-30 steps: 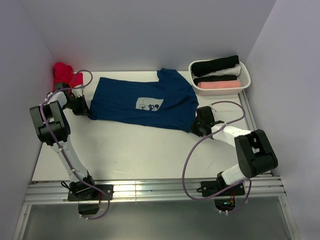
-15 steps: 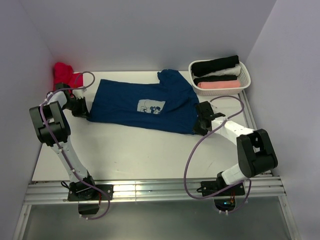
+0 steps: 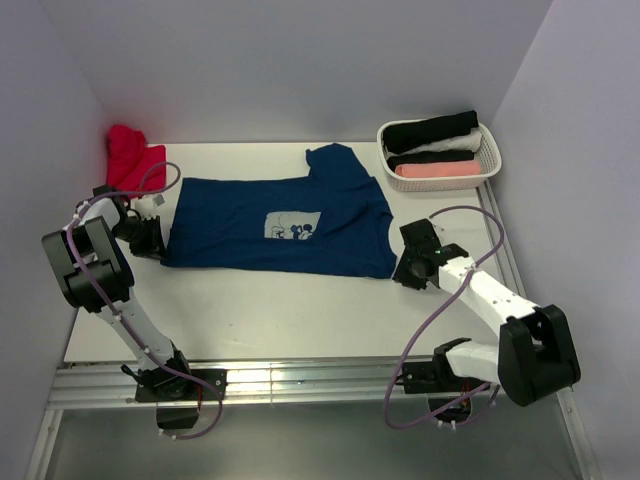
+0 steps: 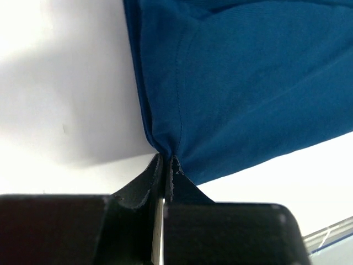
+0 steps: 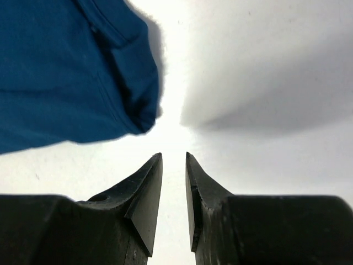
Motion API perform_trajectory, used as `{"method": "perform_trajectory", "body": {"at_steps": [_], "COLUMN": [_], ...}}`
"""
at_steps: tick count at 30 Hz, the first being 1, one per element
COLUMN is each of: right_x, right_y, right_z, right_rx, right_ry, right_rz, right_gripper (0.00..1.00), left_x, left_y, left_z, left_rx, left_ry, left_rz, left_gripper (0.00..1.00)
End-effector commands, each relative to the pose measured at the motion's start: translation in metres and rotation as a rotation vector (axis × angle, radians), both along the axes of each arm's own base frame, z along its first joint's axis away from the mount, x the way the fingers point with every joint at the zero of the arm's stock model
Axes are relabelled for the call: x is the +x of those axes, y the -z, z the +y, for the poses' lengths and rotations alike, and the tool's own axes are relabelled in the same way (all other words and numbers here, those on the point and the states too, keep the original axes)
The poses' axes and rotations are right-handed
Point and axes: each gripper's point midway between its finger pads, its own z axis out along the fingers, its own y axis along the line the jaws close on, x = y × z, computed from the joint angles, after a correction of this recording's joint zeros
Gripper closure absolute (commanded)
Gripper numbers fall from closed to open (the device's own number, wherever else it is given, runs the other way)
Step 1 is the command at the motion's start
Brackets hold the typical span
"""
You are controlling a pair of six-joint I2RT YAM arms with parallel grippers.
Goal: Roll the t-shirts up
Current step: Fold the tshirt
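Fingers [image 4: 138, 187] of the left gripper [image 4: 164, 164] were clamped tight on a bunched corner of the navy t-shirt [image 3: 240, 215], at its left end. That shirt lay spread flat on the white table [image 3: 300, 300], pale print up. At its right end the right gripper [image 5: 174, 160] stood slightly parted, gripping nothing, just short of the cloth's edge. A red t-shirt [image 3: 128, 155] sat crumpled in the far left corner, and rolled t-shirts [image 3: 435, 130] filled the basket [image 3: 492, 152].
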Motion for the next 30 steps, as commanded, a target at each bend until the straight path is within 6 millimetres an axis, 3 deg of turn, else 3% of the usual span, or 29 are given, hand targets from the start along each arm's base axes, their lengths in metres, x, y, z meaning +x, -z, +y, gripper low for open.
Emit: {"method": "perform_trajectory", "body": {"at_steps": [1, 7, 9, 13, 19, 23, 30], "right_x": [-0.018, -0.035, -0.035, -0.022, 0.012, 0.027, 0.035], "right_y": [-0.006, -0.012, -0.013, -0.010, -0.009, -0.002, 0.020], "right_z": [0.001, 0.010, 0.013, 0.016, 0.024, 0.023, 0.022], "right_rx": [0.010, 0.027, 0.032, 0.026, 0.084, 0.120, 0.096], "right_ry": [-0.018, -0.048, -0.057, -0.036, 0.042, 0.084, 0.104], "right_rz": [0.009, 0.008, 0.002, -0.021, -0.121, -0.127, -0.068], "right_gripper": [0.68, 0.68, 0.64, 0.47, 0.34, 0.34, 0.40], "left_x": [-0.023, -0.051, -0.054, -0.054, -0.052, -0.053, -0.054], "left_y": [-0.017, -0.018, -0.017, -0.015, -0.015, -0.014, -0.013], "left_z": [0.007, 0.005, 0.004, 0.000, 0.002, 0.001, 0.000], "left_rx": [0.050, 0.066, 0.070, 0.045, 0.053, 0.049, 0.041], "left_ry": [0.031, 0.040, 0.043, 0.043, 0.045, 0.050, 0.049], "left_rz": [-0.014, 0.001, 0.001, 0.005, -0.002, -0.001, 0.002], "left_gripper": [1.00, 1.00, 1.00, 1.00, 1.00, 1.00, 1.00]}}
